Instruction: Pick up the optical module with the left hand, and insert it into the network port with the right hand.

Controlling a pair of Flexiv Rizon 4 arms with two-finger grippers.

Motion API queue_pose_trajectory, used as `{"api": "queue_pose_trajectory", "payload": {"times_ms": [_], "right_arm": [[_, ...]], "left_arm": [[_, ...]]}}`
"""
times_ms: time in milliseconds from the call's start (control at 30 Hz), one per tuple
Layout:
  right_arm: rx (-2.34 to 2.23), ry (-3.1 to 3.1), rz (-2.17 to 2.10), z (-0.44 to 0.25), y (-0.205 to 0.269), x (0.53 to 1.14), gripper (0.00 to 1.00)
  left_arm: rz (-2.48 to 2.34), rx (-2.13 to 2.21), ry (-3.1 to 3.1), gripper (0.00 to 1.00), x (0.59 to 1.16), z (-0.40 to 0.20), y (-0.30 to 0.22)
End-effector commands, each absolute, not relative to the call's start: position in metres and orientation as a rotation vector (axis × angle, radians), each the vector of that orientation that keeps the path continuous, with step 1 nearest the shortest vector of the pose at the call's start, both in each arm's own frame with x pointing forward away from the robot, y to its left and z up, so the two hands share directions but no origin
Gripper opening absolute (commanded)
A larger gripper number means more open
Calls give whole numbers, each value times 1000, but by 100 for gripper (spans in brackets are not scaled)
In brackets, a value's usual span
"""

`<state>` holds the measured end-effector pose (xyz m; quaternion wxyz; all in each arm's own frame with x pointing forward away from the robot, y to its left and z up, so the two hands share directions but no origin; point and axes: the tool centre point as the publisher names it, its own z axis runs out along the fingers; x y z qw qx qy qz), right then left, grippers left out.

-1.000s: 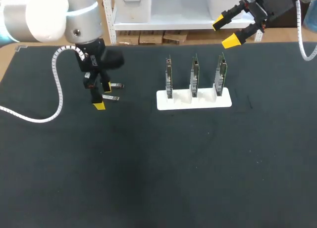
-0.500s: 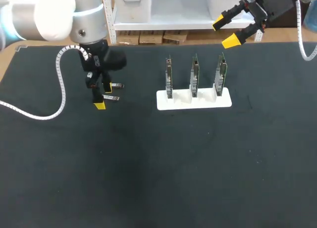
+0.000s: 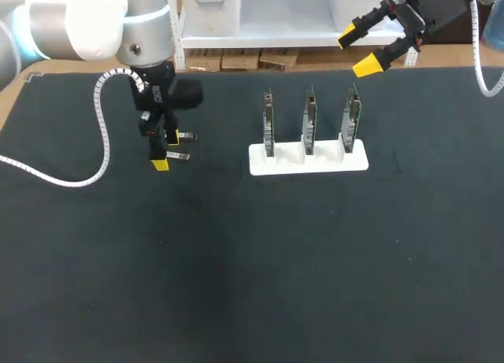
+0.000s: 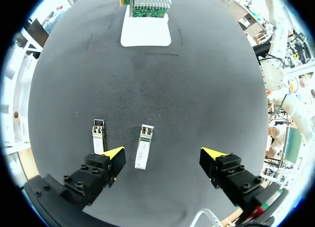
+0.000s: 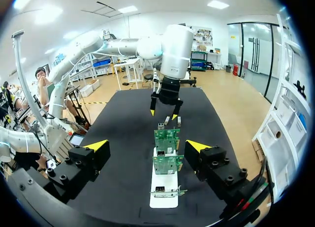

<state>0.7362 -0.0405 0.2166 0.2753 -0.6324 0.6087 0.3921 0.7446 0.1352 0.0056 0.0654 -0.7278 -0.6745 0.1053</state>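
Observation:
Two small silver optical modules lie on the black mat, one [image 3: 187, 136] farther back and one [image 3: 178, 156] nearer. My left gripper [image 3: 165, 150] hangs open just above them, pointing down. In the left wrist view one module [image 4: 143, 145] lies on the mat between the open fingers, nearer one fingertip [image 4: 114, 155]. The other module [image 4: 99, 136] lies just outside that finger. Three upright green boards [image 3: 309, 119] with network ports stand in a white holder [image 3: 307, 160]. My right gripper [image 3: 366, 48] is open, raised at the table's far right, behind the boards [image 5: 166, 153].
A white coiled cable [image 3: 94, 142] trails from my left arm over the mat on the left. Black mat [image 3: 260, 261] covers the table, with bare surface in front of the holder. The table's back edge [image 3: 236, 70] runs just behind the boards.
My left arm has shifted a little to the right, bringing its open gripper closer over the two modules. The right arm and the modules have not moved.

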Motion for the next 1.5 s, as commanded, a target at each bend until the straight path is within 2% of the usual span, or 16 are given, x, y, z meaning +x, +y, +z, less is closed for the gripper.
{"api": "queue_pose_trajectory", "payload": {"times_ms": [33,1500], "right_arm": [[-1701,1635,1056,216,-40,737,100],[-1701,1635,1056,216,-40,737,100]], "left_arm": [[337,-2178,-2019,100,753,3,134],[300,-2130,-2003,100,767,-11,146]]}}
